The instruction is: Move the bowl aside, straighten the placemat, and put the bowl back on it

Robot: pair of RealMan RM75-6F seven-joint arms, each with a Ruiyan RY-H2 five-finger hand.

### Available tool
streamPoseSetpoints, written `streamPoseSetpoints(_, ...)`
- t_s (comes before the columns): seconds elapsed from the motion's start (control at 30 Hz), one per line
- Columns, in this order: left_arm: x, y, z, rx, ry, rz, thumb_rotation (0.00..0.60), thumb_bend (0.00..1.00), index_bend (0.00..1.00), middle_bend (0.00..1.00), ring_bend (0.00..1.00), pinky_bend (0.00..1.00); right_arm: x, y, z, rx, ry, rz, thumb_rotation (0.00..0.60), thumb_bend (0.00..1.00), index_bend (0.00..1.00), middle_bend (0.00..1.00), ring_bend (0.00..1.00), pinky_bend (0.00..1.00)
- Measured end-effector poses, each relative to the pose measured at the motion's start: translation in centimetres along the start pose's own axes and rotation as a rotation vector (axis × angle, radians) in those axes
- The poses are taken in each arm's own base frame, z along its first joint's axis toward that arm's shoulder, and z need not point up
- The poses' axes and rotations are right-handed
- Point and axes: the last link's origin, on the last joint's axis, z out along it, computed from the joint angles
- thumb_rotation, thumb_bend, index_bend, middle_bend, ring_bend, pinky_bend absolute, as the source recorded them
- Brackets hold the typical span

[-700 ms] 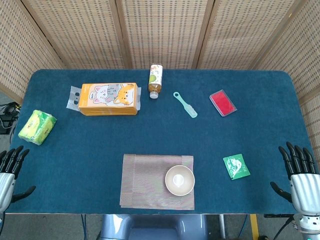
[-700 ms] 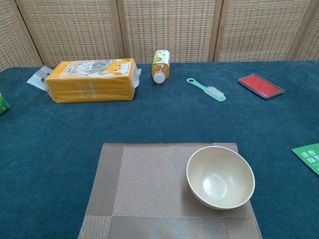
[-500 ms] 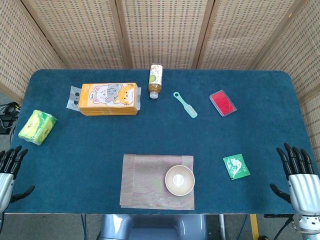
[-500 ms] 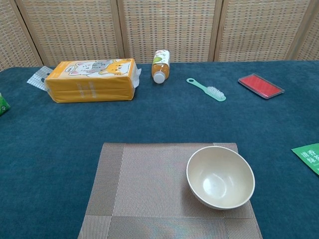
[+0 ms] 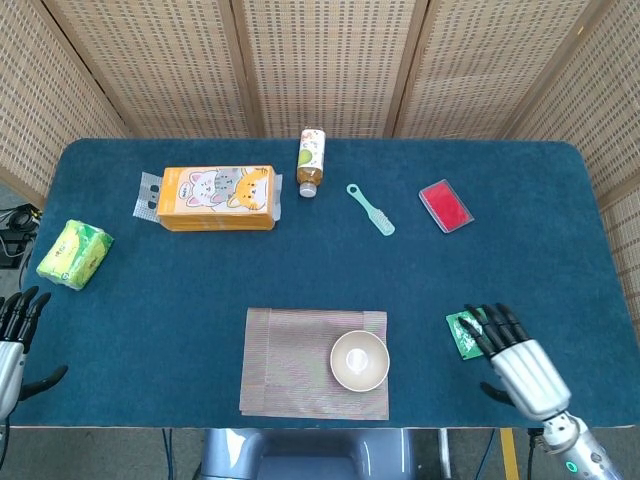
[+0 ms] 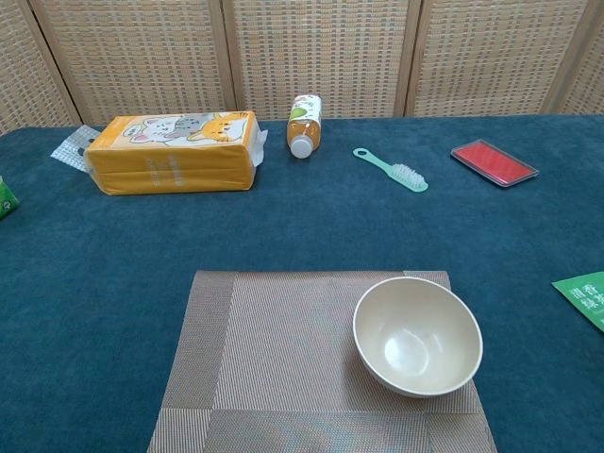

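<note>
A cream bowl [image 5: 360,360] [image 6: 417,335] stands upright on the right part of a brown woven placemat [image 5: 295,362] [image 6: 274,359] near the table's front edge. The mat lies slightly askew. In the head view my right hand [image 5: 518,364] hovers right of the bowl, over the table's front right, fingers spread and holding nothing, its fingertips above a green packet [image 5: 468,335]. My left hand [image 5: 14,336] stays at the far left edge off the table, fingers apart and empty. Neither hand shows in the chest view.
At the back lie an orange cat-printed pack [image 5: 217,198], a bottle on its side [image 5: 311,161], a green brush [image 5: 371,209] and a red case [image 5: 445,206]. A yellow-green pack [image 5: 73,253] sits at the left edge.
My right hand has moved left and inward from the table's right edge toward the green packet. The left hand has barely moved. Bowl and mat have not moved.
</note>
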Motion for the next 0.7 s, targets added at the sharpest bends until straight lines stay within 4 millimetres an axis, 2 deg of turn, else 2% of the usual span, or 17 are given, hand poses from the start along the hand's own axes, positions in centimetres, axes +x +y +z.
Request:
streamPoseSetpoints(0.2,-0.3,-0.1,0.4,0.013,-0.013,0.009,0.6,0.0,0.0,0.0,0.0,0.0,-1.4,-2.4,3.2,0.242,-0.04,-0.088,0.6,0.0,0.06,0.0,0.0,0.0)
streamPoseSetpoints(0.37,-0.7,-0.2,0.9,0.025,-0.033,0.017,0.6,0.0,0.0,0.0,0.0,0.0,-2.2,-3.7,4.7,0.311,-0.088,-0.133,0.6,0.0,0.09,0.0,0.0,0.0)
streamPoseSetpoints(0.53,-1.0,-0.3,1.4,0.043,-0.05,0.017,0.6,0.0,0.0,0.0,0.0,0.0,-3.0,-5.1,6.4,0.351,-0.134,-0.177,0.6,0.0,0.17,0.0,0.0,0.0)
streamPoseSetpoints(0.63,-1.1,-0.3,1.5,0.049,-0.054,0.016,0.6,0.0,0.0,0.0,0.0,0.0,-3.8,-5.8,7.1,0.357,-0.165,-0.204,0.6,0.05,0.18,0.0,0.0,0.0)
streamPoseSetpoints(0.7,-1.1,-0.3,1.6,0.053,-0.055,0.017,0.6,0.0,0.0,0.0,0.0,0.0,-4.5,-6.5,7.6,0.368,-0.185,-0.215,0.6,0.13,0.18,0.0,0.0,0.0)
